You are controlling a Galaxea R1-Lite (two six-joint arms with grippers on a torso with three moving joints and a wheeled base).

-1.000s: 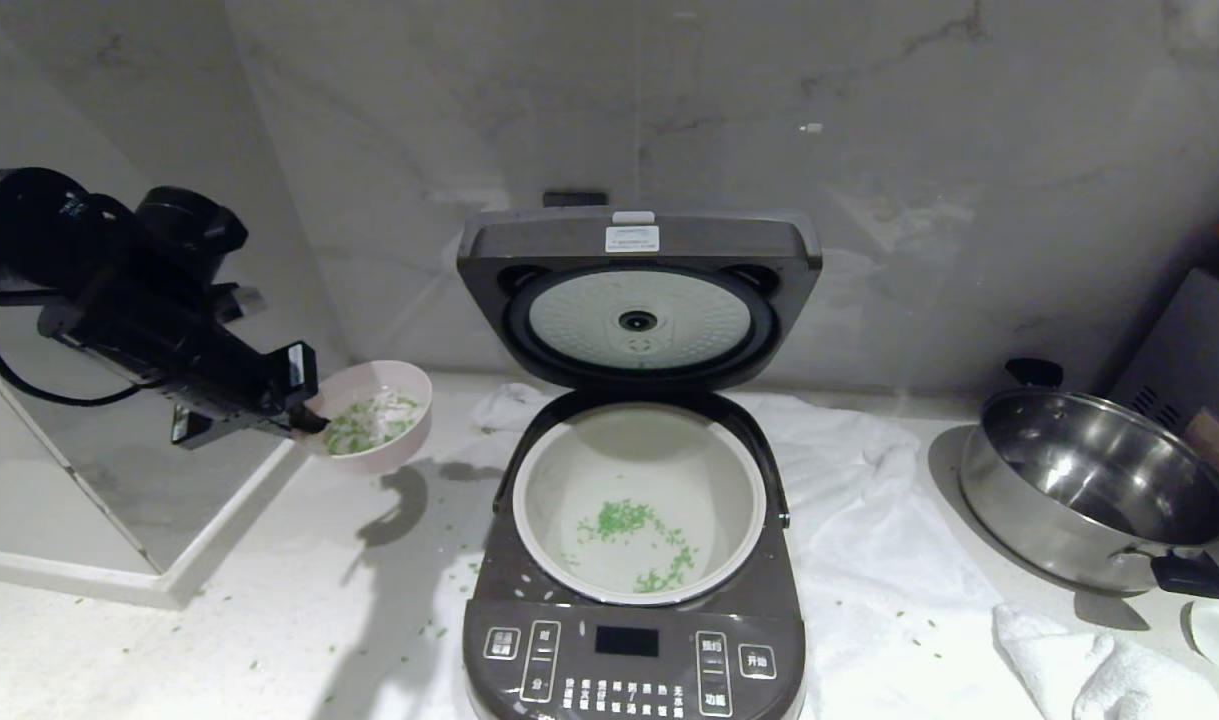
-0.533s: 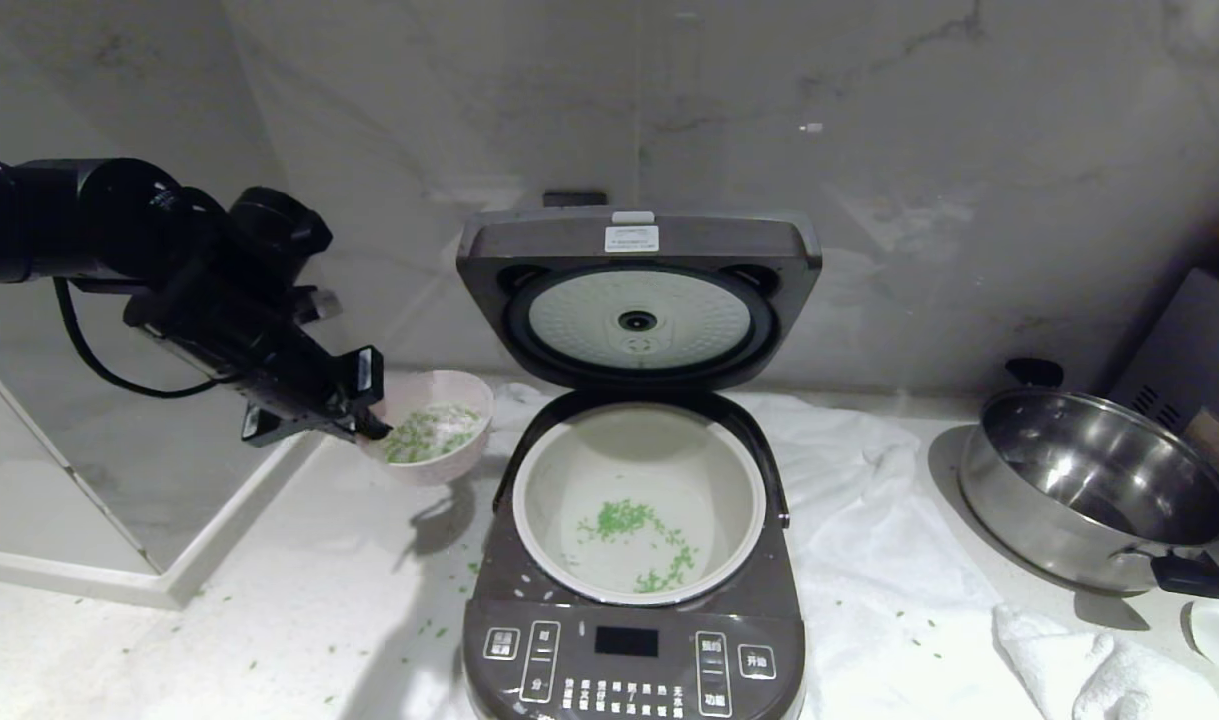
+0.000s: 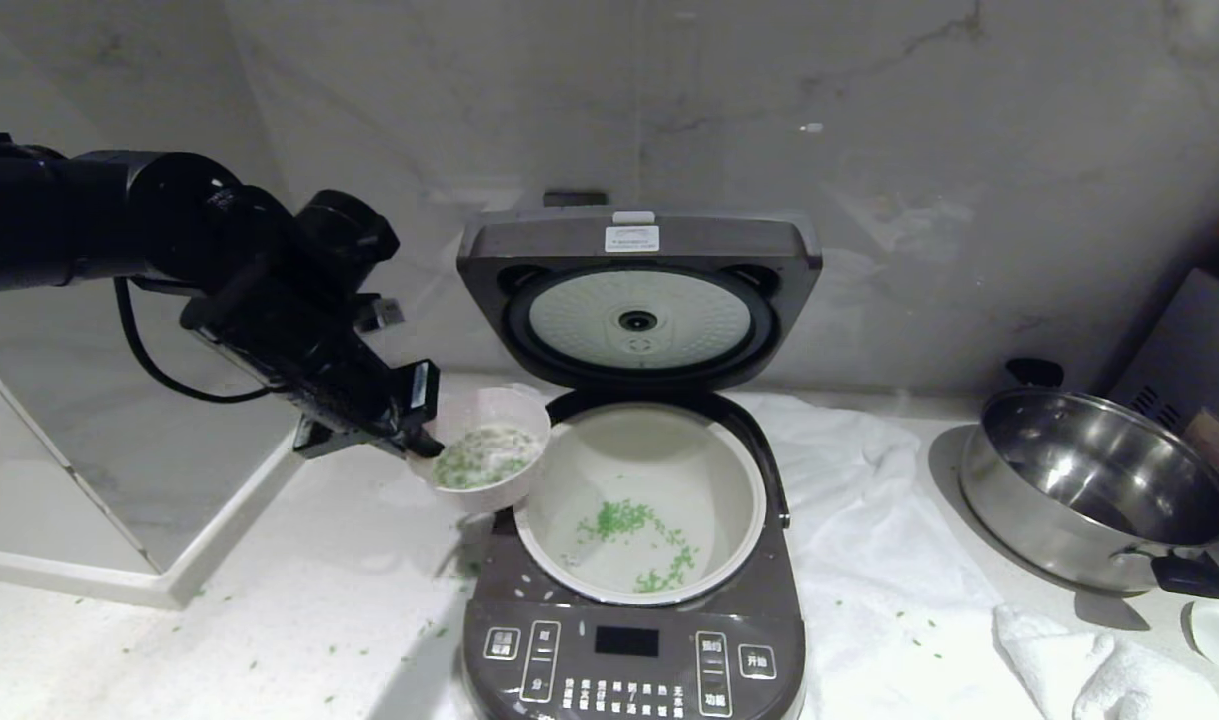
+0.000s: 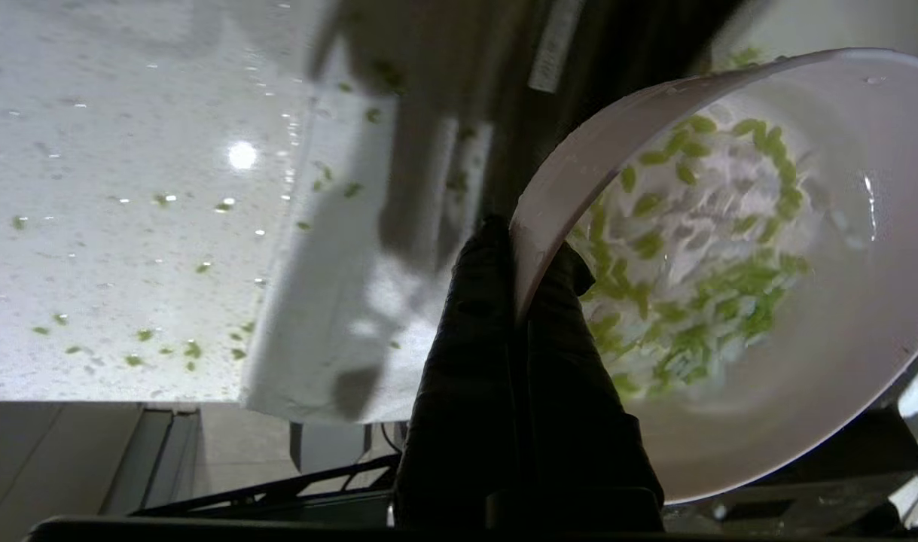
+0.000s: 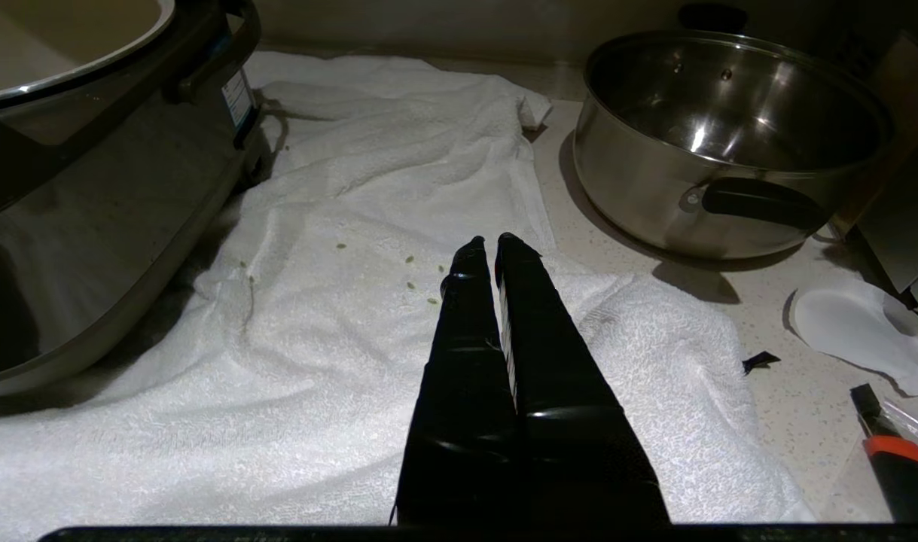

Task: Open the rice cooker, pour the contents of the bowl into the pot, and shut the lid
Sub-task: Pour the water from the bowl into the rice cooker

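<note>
Fingers (image 4: 496,301) of left gripper (image 3: 424,440) pinching near rim of pink bowl (image 3: 489,455), held aloft just left of pot (image 3: 639,500), overlapping its left rim. Pour direction: rightward, into pot. Right gripper (image 5: 489,252) pressed together, idle above towel (image 5: 338,301).

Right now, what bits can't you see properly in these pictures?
- Rice cooker front: cut off by the head view's bottom edge.
- Pan handle: runs off the right edge.
- Bowl far rim: cut off in the left wrist view.
- Bowl rim inside the left gripper: hidden by its fingers.
</note>
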